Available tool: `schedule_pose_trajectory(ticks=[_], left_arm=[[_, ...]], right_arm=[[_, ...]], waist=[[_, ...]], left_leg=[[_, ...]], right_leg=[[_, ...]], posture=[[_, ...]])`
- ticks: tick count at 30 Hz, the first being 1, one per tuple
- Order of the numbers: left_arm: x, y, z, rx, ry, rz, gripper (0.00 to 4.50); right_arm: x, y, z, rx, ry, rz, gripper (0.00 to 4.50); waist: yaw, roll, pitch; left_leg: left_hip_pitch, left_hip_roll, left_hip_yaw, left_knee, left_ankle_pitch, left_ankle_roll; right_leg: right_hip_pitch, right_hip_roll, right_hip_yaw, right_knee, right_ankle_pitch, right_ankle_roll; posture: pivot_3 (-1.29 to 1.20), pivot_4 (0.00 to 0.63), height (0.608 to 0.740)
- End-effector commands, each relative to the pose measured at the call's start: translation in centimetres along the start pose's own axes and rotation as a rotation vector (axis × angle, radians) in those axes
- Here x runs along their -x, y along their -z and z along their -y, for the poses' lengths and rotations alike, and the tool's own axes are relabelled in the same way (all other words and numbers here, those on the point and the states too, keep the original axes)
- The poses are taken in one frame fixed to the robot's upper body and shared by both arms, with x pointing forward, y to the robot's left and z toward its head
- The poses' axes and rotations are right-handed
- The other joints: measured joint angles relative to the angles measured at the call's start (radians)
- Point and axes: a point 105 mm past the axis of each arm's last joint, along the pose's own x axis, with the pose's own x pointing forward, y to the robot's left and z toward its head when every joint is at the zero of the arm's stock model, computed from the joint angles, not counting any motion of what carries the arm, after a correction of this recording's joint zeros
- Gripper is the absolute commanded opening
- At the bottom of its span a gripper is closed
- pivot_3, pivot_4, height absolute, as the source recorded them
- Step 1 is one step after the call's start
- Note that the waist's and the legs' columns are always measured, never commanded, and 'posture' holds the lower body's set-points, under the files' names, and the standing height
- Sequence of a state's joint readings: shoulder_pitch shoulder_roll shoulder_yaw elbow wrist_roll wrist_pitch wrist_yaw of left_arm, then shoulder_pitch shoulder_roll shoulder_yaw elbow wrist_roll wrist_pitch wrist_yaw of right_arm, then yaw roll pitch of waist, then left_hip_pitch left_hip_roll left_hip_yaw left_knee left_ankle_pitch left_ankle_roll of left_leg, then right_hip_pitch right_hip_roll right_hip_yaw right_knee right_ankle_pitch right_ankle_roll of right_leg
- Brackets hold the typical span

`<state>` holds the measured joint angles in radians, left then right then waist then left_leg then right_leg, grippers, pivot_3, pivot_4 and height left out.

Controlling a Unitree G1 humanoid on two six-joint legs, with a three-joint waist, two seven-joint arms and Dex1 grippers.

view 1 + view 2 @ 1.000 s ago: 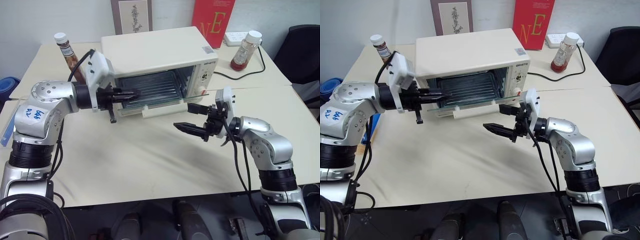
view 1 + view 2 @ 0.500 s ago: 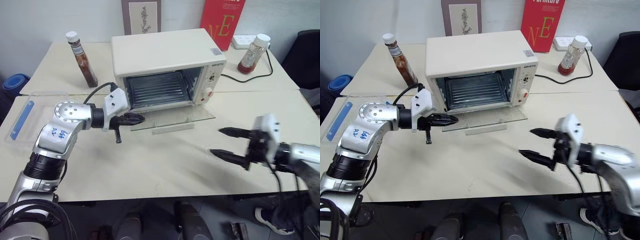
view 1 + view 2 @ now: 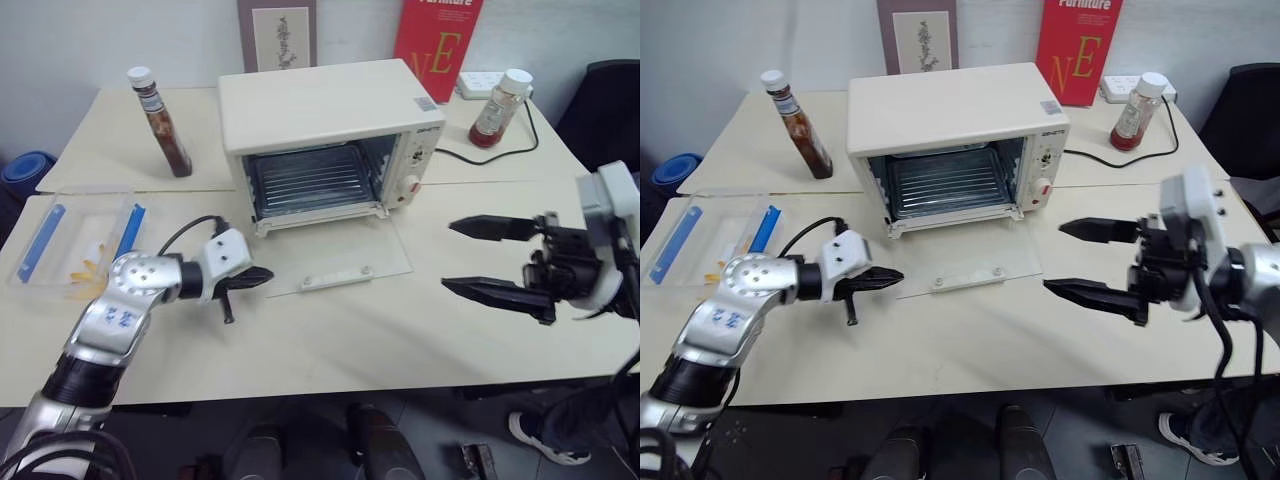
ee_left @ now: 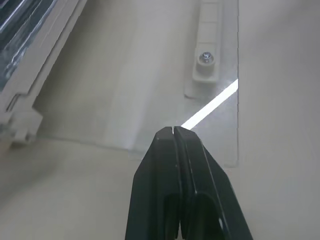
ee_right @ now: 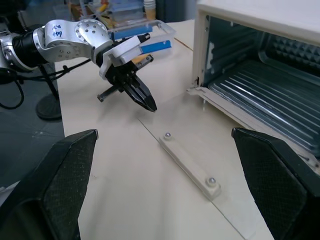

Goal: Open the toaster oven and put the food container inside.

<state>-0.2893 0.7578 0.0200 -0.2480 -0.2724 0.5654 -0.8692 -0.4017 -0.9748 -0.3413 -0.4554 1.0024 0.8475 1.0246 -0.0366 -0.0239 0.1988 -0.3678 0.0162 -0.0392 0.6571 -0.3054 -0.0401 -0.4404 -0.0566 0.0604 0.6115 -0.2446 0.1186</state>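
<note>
Toaster oven (image 3: 330, 130) open on cream table (image 3: 330, 330), white wall (image 3: 80, 40) behind

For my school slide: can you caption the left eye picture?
Toaster oven open, both grippers empty, food container waiting at the table's left edge.

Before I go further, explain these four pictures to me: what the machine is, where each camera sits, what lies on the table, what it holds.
This is a two-armed humanoid robot. Two pictures come from its head, looking down over the arms; the other two from cameras on each wrist. On the beige table stands a cream-white boxy toaster oven, its glass door folded down flat. At the robot's left lies a clear plastic food container with blue clips. Behind stand a brown sauce bottle and a white-capped bottle. The left gripper is shut on nothing, beside the door's corner. The right gripper is wide open and empty.
</note>
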Motion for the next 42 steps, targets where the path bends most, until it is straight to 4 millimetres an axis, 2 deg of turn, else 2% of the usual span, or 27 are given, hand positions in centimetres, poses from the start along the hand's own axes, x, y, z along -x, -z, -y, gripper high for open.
schedule_pose_trajectory(ticks=[1, 2, 4, 6, 9, 10, 14, 17, 21, 28, 34, 42], left_arm=[[3.2, -0.7, 0.0, 0.123, -0.101, 0.056, 0.84], [3.7, -0.7, 0.3, 0.142, -0.116, 0.062, 1.13], [6.1, -0.3, 0.8, 0.228, -0.212, 0.086, 1.69], [8.8, 0.7, 1.7, 0.305, -0.311, 0.081, 2.16], [11.9, 2.1, 2.6, 0.394, -0.454, 0.066, 2.94], [12.9, 2.4, 2.7, 0.431, -0.508, 0.075, 3.31], [15.3, 3.4, 2.2, 0.596, -0.681, 0.167, 4.45], [17.0, 5.5, 1.3, 0.773, -0.867, 0.211, 4.48], [18.6, 6.6, -0.4, 0.991, -1.054, 0.311, 4.48], [17.5, 5.7, -3.6, 1.195, -1.205, 0.490, 4.48], [17.8, 6.5, -4.9, 1.343, -1.354, 0.465, 4.48], [19.3, 7.6, -6.5, 1.436, -1.426, 0.381, 4.48]], right_arm=[[-1.0, -0.7, 0.4, 0.031, -0.056, 0.028, 4.50], [-1.1, -0.8, 0.6, 0.031, -0.066, 0.029, 4.50], [-1.9, -0.6, 1.0, 0.034, -0.114, 0.023, 4.50], [-2.7, -0.6, 1.7, 0.032, -0.158, 0.022, 4.50], [-3.6, -1.0, 2.4, 0.021, -0.227, 0.035, 4.50], [-4.0, -1.1, 2.6, 0.033, -0.245, 0.039, 4.50], [-5.5, -1.1, 3.3, 0.057, -0.295, 0.042, 4.50], [-6.1, -0.9, 3.1, 0.072, -0.352, 0.047, 4.50], [-6.5, -1.1, 3.3, 0.081, -0.362, 0.063, 4.50], [-6.3, -1.0, 3.1, 0.083, -0.353, 0.074, 4.50], [-5.9, -0.9, 3.3, 0.082, -0.311, 0.080, 4.50], [-5.7, -0.7, 3.3, 0.076, -0.275, 0.089, 4.50]], waist=[[0.000, 0.000, 0.000], [0.004, 0.000, 0.000], [0.008, 0.000, 0.000], [0.008, 0.000, 0.000], [0.003, -0.001, 0.000], [0.005, -0.001, 0.000], [0.014, -0.001, 0.000], [0.014, -0.001, 0.000], [0.011, -0.001, 0.000], [0.010, -0.004, -0.001], [0.007, -0.004, -0.001], [0.009, -0.004, -0.001]], left_leg=[[0.000, 0.000, 0.000, 0.000, 0.000, 0.000], [-0.001, 0.000, 0.000, 0.000, 0.000, 0.000], [-0.002, 0.000, -0.001, 0.000, 0.000, 0.000], [-0.003, -0.001, -0.001, 0.000, 0.000, 0.000], [-0.002, 0.000, 0.002, 0.000, -0.001, 0.000], [-0.002, 0.000, 0.002, 0.000, -0.001, 0.000], [-0.002, -0.001, -0.002, 0.001, -0.001, -0.001], [-0.001, -0.001, -0.003, 0.002, -0.001, -0.001], [-0.001, -0.002, -0.004, 0.002, -0.001, -0.001], [-0.001, -0.002, -0.006, 0.002, -0.001, -0.007], [-0.001, -0.001, -0.004, 0.002, -0.002, -0.010], [-0.002, -0.001, -0.004, 0.002, -0.002, -0.011]], right_leg=[[-0.001, 0.000, 0.000, 0.000, 0.000, 0.000], [-0.002, 0.000, 0.000, 0.000, 0.000, 0.000], [-0.002, 0.000, -0.001, 0.000, 0.000, 0.000], [-0.002, -0.003, -0.001, -0.001, 0.000, 0.000], [-0.002, -0.003, -0.001, -0.002, 0.000, 0.000], [-0.002, -0.003, -0.001, -0.002, 0.000, 0.000], [-0.001, -0.002, -0.004, -0.001, -0.001, -0.002], [0.001, -0.003, -0.005, -0.001, -0.001, -0.001], [0.001, -0.003, -0.005, 0.000, 0.000, -0.001], [0.001, -0.003, -0.006, -0.001, 0.000, 0.000], [0.001, -0.003, -0.005, -0.001, 0.000, 0.000], [0.000, -0.003, -0.005, -0.001, 0.000, 0.000]], posture=[[0.00, 0.150, 0.740], [0.00, 0.150, 0.740], [0.00, 0.150, 0.740], [0.00, 0.150, 0.740], [0.00, 0.150, 0.740], [0.00, 0.150, 0.740], [0.00, 0.150, 0.740], [0.00, 0.150, 0.740], [0.00, 0.150, 0.740], [0.00, 0.150, 0.740], [0.00, 0.150, 0.740], [0.00, 0.150, 0.740]])
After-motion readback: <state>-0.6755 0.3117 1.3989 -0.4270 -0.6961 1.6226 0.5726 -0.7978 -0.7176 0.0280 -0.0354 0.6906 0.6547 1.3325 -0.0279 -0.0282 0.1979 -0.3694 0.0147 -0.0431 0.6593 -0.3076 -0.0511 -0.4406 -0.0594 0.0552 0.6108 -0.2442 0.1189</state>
